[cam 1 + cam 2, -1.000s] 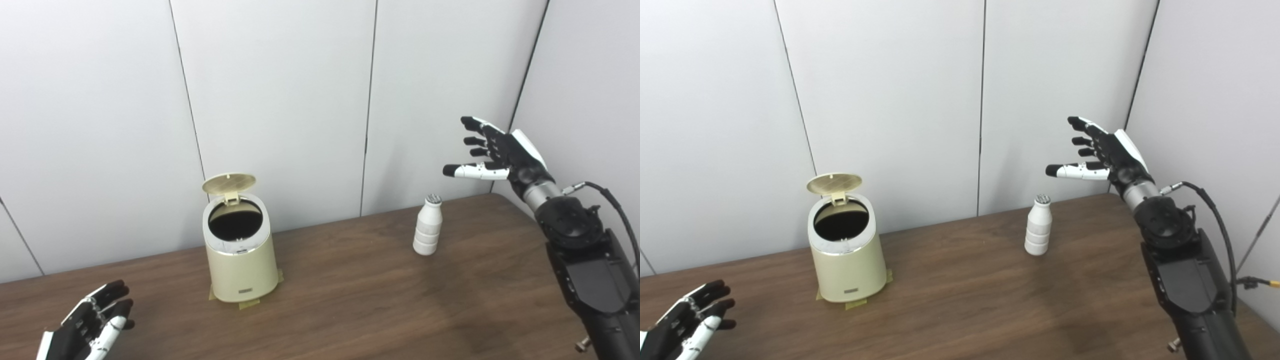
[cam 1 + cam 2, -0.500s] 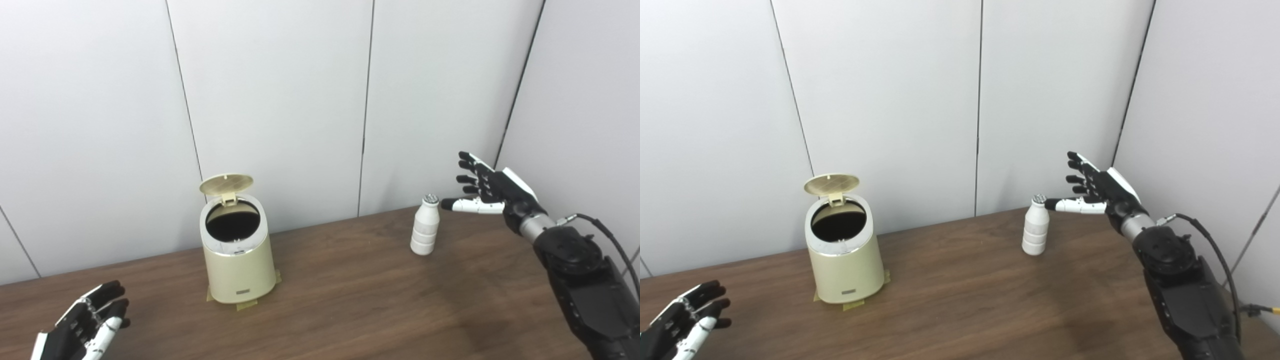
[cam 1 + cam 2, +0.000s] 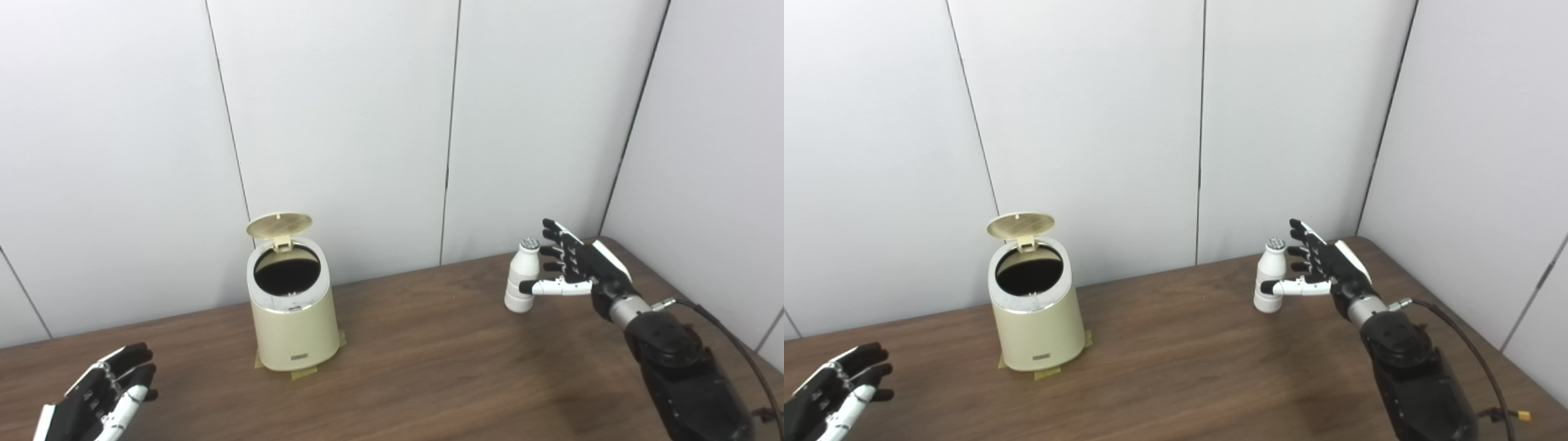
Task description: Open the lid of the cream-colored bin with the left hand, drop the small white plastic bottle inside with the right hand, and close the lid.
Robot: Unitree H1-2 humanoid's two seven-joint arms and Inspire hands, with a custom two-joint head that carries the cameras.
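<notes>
White bottle (image 3: 522, 278): upright on table, just left of right hand (image 3: 579, 272)
Right hand: fingers spread, thumb across bottle's lower front; holding nothing, contact unclear
Left hand (image 3: 101, 398): fingers apart, empty, low at near-left edge
Bin (image 3: 293, 312): cream, lid (image 3: 279, 224) up, small front label unreadable
Table (image 3: 429, 367): dark wood
Room: pale wall panels (image 3: 343, 122)
</notes>
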